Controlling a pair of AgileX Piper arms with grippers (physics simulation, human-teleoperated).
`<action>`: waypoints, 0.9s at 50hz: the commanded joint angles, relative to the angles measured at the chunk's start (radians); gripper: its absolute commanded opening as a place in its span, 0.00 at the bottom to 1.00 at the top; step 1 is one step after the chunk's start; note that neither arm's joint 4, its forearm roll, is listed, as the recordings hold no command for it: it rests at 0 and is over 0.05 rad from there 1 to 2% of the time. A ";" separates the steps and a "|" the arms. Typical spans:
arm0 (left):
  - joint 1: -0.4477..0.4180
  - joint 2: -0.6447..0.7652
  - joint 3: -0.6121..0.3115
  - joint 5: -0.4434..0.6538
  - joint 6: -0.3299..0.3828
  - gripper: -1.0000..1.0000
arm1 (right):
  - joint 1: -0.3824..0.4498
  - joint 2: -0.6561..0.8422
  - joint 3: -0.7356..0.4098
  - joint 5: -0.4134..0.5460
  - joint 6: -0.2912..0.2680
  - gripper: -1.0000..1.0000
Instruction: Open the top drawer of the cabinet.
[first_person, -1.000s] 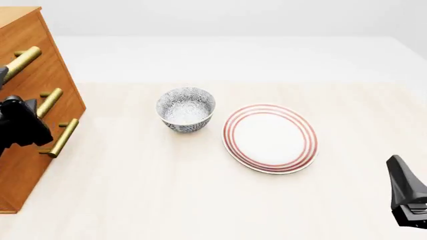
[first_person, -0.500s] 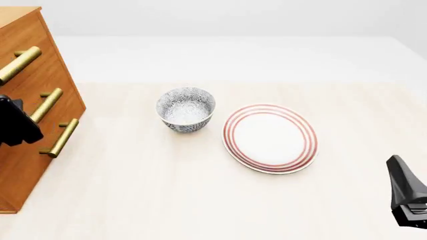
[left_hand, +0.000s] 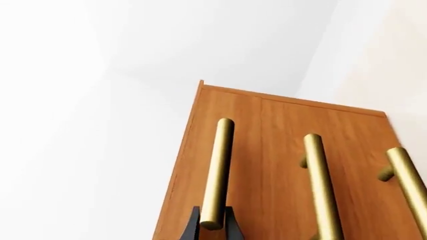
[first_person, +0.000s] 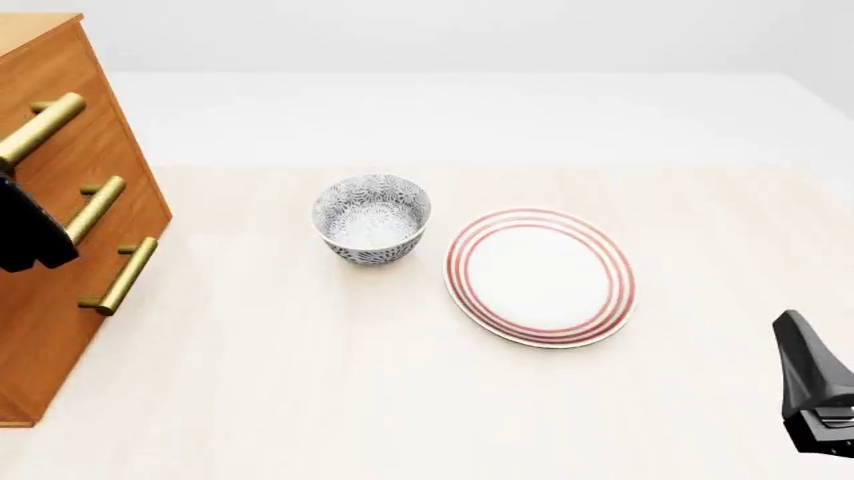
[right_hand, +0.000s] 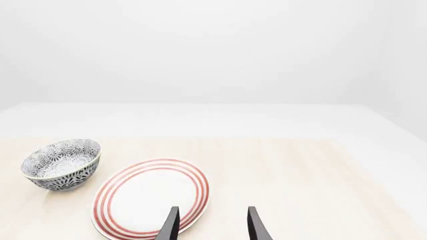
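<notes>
The cabinet (first_person: 67, 200) stands at the surface's left edge. The left tool (left_hand: 212, 227), fingers apart, straddles the near end of the top drawer (left_hand: 220, 145) handle's long axis. The right tool (right_hand: 210, 225), open, idles well apart.

Bright, even, shadowless light; sharp renders throughout, with soft sheen on the brass handles (left_hand: 217, 172).

Left gripper (left_hand: 212, 226) with fingers close either side of a bar, right gripper (right_hand: 209, 223) spread, empty, low.
</notes>
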 joint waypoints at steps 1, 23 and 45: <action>-0.009 -0.027 0.018 0.037 0.024 0.00 | 0.000 0.000 0.000 0.000 0.000 1.00; -0.083 -0.057 -0.003 0.073 0.067 0.00 | 0.000 0.000 0.000 0.000 0.000 1.00; -0.163 -0.066 -0.035 0.108 0.066 0.00 | 0.000 0.000 0.000 0.000 0.000 1.00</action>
